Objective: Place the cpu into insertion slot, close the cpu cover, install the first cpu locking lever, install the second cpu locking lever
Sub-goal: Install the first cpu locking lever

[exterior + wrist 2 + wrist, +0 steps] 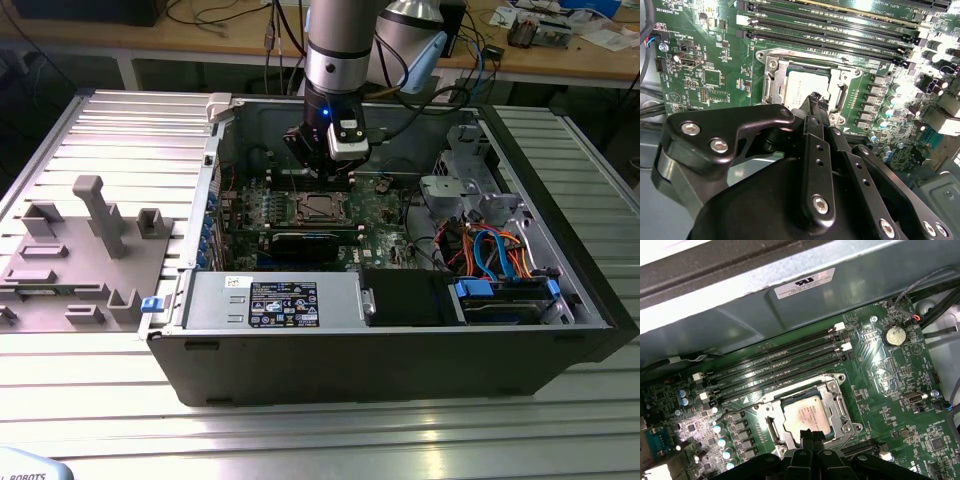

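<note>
cpu: one, a square chip with a dull silver top (802, 413), lying flat inside the slot (771, 422) on the green board (900, 370); also seen in the second wrist view (805, 85)
slot: one, a square recess with a silvery rim, sitting beside the memory slots (775, 360)
cover: the silvery frame (832, 390) lies around the chip; whether it is pressed fully down I cannot tell
levers: one thin metal bar stands raised from the slot, not latched; I cannot tell whether the other one is latched
fingers: pressed together into one narrow black tip (816, 100), pinching nothing, in both wrist views (810, 436)
key relation: the tip hangs just above the cpu's near edge; the cpu lies directly under and slightly ahead of the tip
touching or apart: cannot tell whether the tip rests on the chip or hovers just over it
long axis: the cpu is square, so none; the memory slots run parallel to one cpu edge
arm: one, reaching straight down into the open case (560, 250) from above, its wrist over the board's middle in the exterior view (325, 150)
memory slots: long dark ones, in two banks, one on each side of the cpu slot
case: one, lying open on the ribbed counter (120, 130)
grey fixture: one, on the counter at the exterior view's left (90, 250), well apart from the arm
progress, as a judgement: the cpu looks seated; the closing steps look unfinished
</note>
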`<control>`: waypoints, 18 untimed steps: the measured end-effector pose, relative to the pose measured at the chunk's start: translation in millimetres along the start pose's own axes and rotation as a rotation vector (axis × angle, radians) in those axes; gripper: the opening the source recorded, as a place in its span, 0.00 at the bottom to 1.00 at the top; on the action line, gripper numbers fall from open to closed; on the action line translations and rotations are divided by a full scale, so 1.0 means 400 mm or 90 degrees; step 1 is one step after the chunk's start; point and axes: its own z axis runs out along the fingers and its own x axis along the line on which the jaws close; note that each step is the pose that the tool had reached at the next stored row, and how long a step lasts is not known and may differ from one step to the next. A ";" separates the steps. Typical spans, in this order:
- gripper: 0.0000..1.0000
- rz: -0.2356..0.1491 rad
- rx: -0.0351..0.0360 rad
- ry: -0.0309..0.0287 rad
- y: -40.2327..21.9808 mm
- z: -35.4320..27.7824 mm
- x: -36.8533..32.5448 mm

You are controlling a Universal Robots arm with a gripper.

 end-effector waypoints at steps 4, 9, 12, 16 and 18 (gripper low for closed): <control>0.11 -0.002 0.0000 0.0000 0.000 0.000 0.000; 0.11 -0.004 0.0001 -0.0001 0.000 0.000 0.000; 0.11 -0.006 0.0001 -0.0001 0.000 0.000 0.000; 0.11 -0.008 0.0001 -0.0001 0.000 0.000 0.000; 0.11 -0.009 0.0001 -0.0001 0.000 0.000 0.000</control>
